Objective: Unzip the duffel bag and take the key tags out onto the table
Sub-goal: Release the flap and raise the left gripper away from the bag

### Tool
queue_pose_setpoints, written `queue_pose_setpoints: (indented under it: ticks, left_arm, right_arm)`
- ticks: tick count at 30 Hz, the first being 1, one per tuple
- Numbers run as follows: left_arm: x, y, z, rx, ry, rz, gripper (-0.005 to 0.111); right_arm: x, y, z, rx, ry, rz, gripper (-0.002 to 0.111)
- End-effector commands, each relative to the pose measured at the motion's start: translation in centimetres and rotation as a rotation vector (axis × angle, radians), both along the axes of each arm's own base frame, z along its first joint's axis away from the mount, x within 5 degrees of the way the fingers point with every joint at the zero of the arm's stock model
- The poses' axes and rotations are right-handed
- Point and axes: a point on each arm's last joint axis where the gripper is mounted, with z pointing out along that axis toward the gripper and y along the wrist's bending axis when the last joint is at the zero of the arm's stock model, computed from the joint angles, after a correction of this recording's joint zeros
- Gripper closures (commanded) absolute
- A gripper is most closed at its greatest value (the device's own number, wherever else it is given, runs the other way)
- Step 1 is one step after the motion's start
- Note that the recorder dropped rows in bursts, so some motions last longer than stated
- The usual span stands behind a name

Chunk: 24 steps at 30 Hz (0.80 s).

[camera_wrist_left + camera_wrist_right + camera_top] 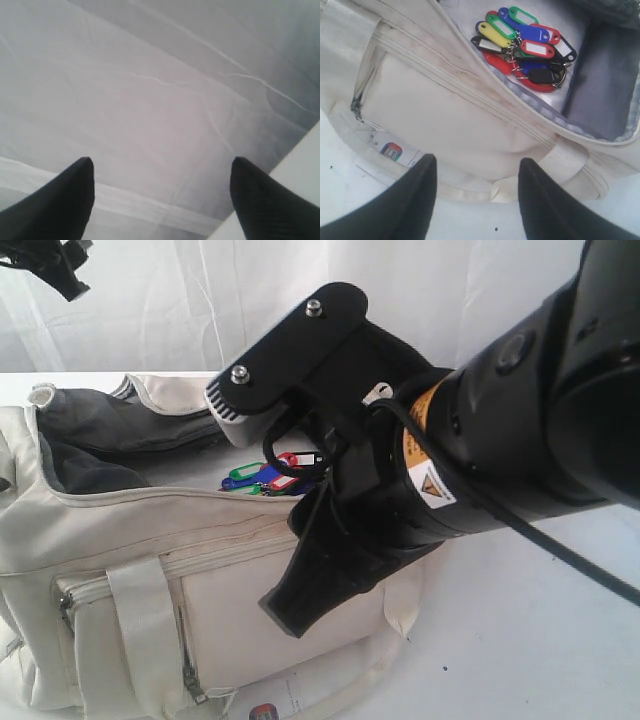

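Observation:
The cream duffel bag (120,540) lies on the white table (520,640) with its top unzipped and its dark lining showing. The bunch of coloured key tags (268,477) lies inside the bag, near its right end. In the right wrist view the key tags (525,47) rest on the pale bottom of the duffel bag (460,105). My right gripper (476,167) hangs open over the bag's outer side and strap, holding nothing, and apart from the tags. My left gripper (162,172) is open and empty, raised at the far left (62,265), facing the white cloth.
A small paper label (394,151) with a red-blue mark lies by the bag's front side pocket, next to a grey zipper pull (356,105). A white cloth backdrop (180,300) hangs behind the table. My right arm (520,410) fills the exterior view's right.

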Motion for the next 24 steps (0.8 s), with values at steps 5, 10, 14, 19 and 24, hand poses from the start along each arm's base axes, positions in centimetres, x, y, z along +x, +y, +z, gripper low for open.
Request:
queue_pose_setpoints:
  ticks: [5,10,14,19,24]
  left_arm:
    - [-6.0,1.3,3.2,-0.228,0.348,0.153,0.061]
    - [-11.7,1.3,5.2,-0.392,0.594,0.201,0.104]
    - [-16.2,1.3,6.0,-0.404,0.744,0.193,0.107]
    - [-21.3,1.0,5.4,-0.502,0.715,0.13,0.107]
    - [-26.2,1.5,3.2,-0.526,0.667,0.12,0.107]
  right_arm:
    - [0.0,-0.2,0.1,0.001,-0.003,-0.007,0.061]
    - [-0.2,-0.2,0.0,0.01,0.018,-0.008,0.061]
    - [0.0,-0.1,0.1,0.031,0.013,-0.027,0.061]
    - [0.1,0.4,0.5,0.085,-0.018,-0.003,0.061]
    - [1.6,-0.2,2.6,0.125,-0.143,-0.131,0.073]
